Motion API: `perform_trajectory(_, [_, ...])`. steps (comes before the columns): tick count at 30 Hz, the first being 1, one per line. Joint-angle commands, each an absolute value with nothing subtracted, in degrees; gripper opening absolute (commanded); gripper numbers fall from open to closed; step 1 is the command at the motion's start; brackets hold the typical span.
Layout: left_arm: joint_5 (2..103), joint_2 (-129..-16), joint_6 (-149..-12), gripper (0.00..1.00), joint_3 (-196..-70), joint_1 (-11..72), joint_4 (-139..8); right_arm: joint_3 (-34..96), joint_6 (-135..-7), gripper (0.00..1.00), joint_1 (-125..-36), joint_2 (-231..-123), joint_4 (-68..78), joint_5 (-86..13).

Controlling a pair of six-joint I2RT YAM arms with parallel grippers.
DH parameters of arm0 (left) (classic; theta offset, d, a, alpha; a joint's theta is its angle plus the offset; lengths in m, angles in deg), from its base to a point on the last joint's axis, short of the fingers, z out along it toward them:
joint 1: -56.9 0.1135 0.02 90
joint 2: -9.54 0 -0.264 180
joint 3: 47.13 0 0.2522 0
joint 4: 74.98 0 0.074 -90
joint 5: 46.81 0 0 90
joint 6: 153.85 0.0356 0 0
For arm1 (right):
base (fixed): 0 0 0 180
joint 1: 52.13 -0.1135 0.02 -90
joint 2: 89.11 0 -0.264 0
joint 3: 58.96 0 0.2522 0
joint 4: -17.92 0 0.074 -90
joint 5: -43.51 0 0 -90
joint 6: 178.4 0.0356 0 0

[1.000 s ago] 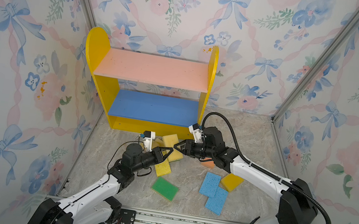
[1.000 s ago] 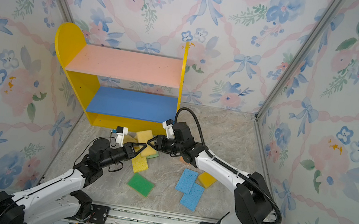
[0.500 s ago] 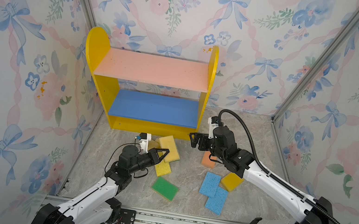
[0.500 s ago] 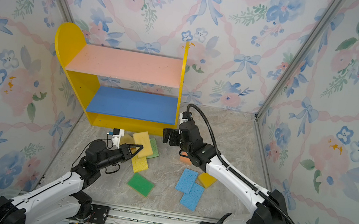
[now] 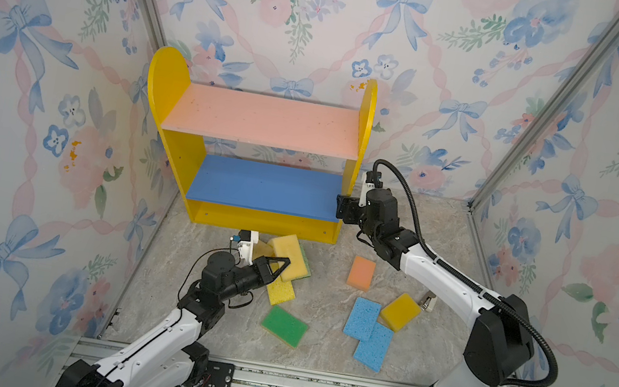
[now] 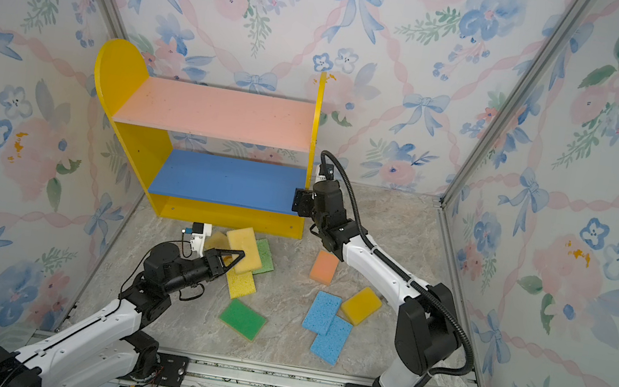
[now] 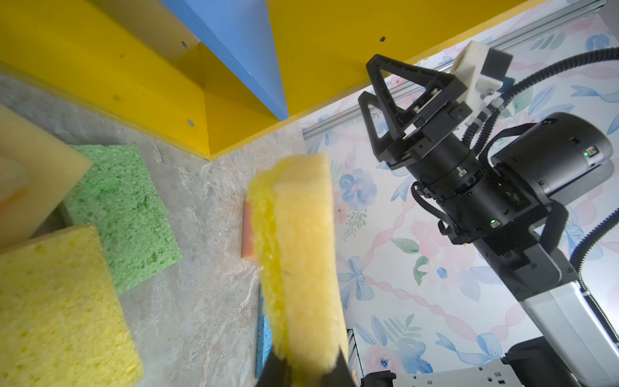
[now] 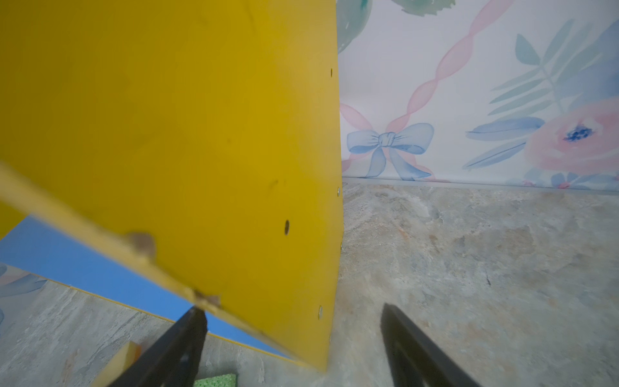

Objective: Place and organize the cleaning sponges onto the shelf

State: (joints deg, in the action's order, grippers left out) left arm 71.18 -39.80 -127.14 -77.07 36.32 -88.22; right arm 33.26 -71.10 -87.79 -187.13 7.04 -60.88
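Since a second ago the right fingers [image 5: 343, 209] have left the sponge pile and swung away to the near right corner of the shelf [image 5: 264, 120]. It stands at the far side of the table [image 5: 326, 290], left of centre. The left fingers [image 5: 275, 260] have barely shifted and stay clenched on a yellow sponge [image 5: 287, 254], raised over the pile just in front of the shelf's base.

From above, in both top views, the right fingers stick out to the left of their own wrist. The left wrist view shows those fingers [image 7: 382, 78] plainly spread apart. The right wrist view shows the near edge of the shelf's yellow side panel [image 8: 201, 134] lying between them; whether they touch it I cannot tell.

That left wrist view also shows the held sponge standing on edge, with a light green sponge [image 7: 124, 214] and a second yellow sponge [image 7: 60, 308] flat on the table close by.

Further right lie an orange sponge [image 5: 361, 273], a darker yellow sponge [image 5: 400, 312] and two light blue sponges [image 5: 362, 318], which touch. A dark green sponge [image 5: 285, 325] lies nearest, between the arms.
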Motion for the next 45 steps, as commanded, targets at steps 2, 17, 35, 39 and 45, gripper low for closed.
perform_trajectory(2, [72.3, -40.6, -126.3, 0.12, -76.7, 36.9, -88.2, 36.3, -73.2, 0.76, -87.3, -189.9, 9.8, -60.3])
perform_trajectory(17, [68.2, -35.8, -118.5, 0.13, -82.6, 43.6, -70.0, 34.0, -73.8, 0.05, -86.8, -188.8, 13.0, -66.3])
perform_trajectory(35, [69.8, -36.7, -117.0, 0.14, -85.7, 49.3, -68.7, 17.0, -71.9, 0.01, -75.4, -168.7, 8.9, -67.8])
perform_trajectory(39, [69.2, -38.1, -116.2, 0.14, -86.3, 49.3, -68.8, 14.3, -71.6, 0.01, -71.5, -164.2, 6.2, -67.6])
perform_trajectory(45, [68.8, -43.4, -114.0, 0.13, -87.6, 49.4, -69.4, 9.4, -70.6, 0.01, -65.7, -157.5, 3.8, -65.6])
